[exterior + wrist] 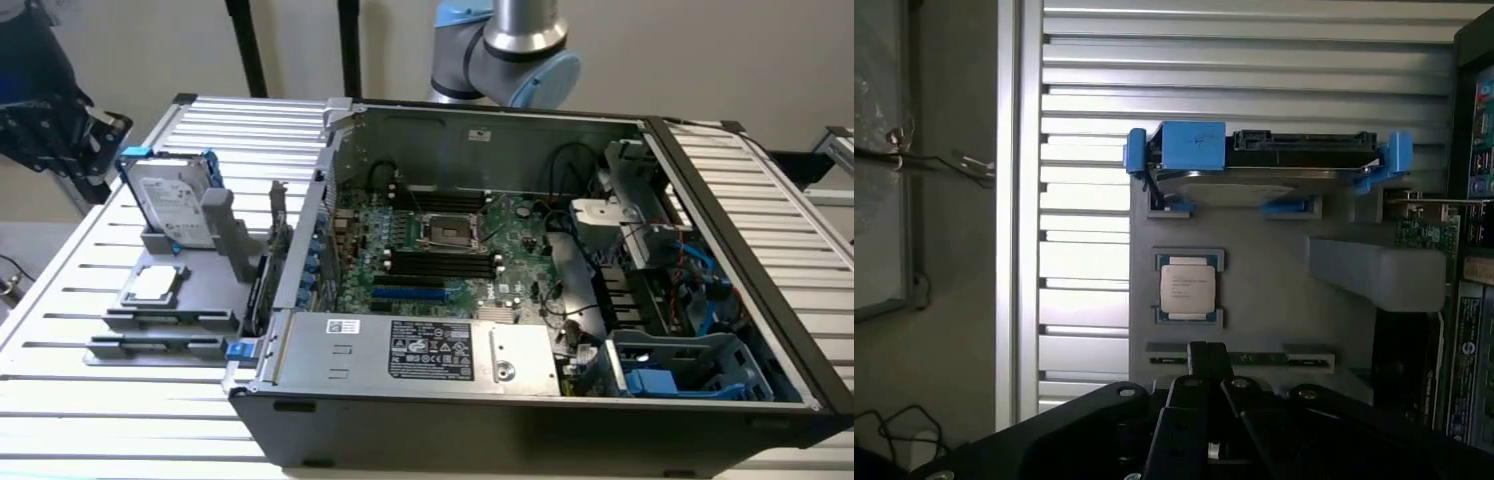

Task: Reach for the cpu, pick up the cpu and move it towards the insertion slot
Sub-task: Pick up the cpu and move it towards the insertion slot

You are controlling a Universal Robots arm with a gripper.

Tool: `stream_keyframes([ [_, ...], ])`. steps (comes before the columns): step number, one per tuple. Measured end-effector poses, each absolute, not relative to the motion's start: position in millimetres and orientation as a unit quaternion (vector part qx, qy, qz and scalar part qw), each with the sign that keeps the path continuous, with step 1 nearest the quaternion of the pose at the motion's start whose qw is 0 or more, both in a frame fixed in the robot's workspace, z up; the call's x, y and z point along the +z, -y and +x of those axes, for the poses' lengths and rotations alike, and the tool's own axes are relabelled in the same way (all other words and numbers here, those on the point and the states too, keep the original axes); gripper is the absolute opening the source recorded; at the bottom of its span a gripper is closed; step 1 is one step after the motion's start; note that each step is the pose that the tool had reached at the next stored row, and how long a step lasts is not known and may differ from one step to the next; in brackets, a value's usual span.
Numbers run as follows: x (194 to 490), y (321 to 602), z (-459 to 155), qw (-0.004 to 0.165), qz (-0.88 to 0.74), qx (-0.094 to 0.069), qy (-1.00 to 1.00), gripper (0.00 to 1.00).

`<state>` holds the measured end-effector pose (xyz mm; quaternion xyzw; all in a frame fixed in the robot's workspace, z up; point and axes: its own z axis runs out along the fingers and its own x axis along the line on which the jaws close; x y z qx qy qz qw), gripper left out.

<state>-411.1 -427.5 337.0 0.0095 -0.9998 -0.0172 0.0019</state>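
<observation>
Closed and empty, the gripper [1206,352] is short of the cpu [1188,287], at the exterior view's left, square in its grey holder [1274,310].

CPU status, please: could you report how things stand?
Gripper: fingers shut, empty, short of the cpu. Cpu seated in grey holder. Nothing on top of it.

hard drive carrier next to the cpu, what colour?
Blue carrier around the silver hard drive; shows best in the wrist view.
</observation>
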Motion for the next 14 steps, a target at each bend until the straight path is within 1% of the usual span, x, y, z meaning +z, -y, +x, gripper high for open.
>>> stream_keyframes([
  [4, 335.7, 427.5, -414.1, 0.002, 0.01, -0.017, 1.0, 0.11],
  [6, 335.8, 427.5, -414.1, 0.002, 0.01, -0.017, 1.0, 0.12],
  [10, 335.2, 427.5, -414.3, 0.002, 0.01, -0.017, 1.0, 0.36],
  [11, 334.5, 427.5, -414.3, 0.002, 0.01, -0.017, 1.0, 0.36],
  [12, 333.8, 427.5, -414.3, 0.002, 0.01, -0.017, 1.0, 0.42],
  [13, 332.8, 427.5, -414.2, 0.002, 0.01, -0.017, 1.0, 0.42],
  [14, 331.7, 427.5, -414.2, 0.002, 0.01, -0.017, 1.0, 0.53],
])
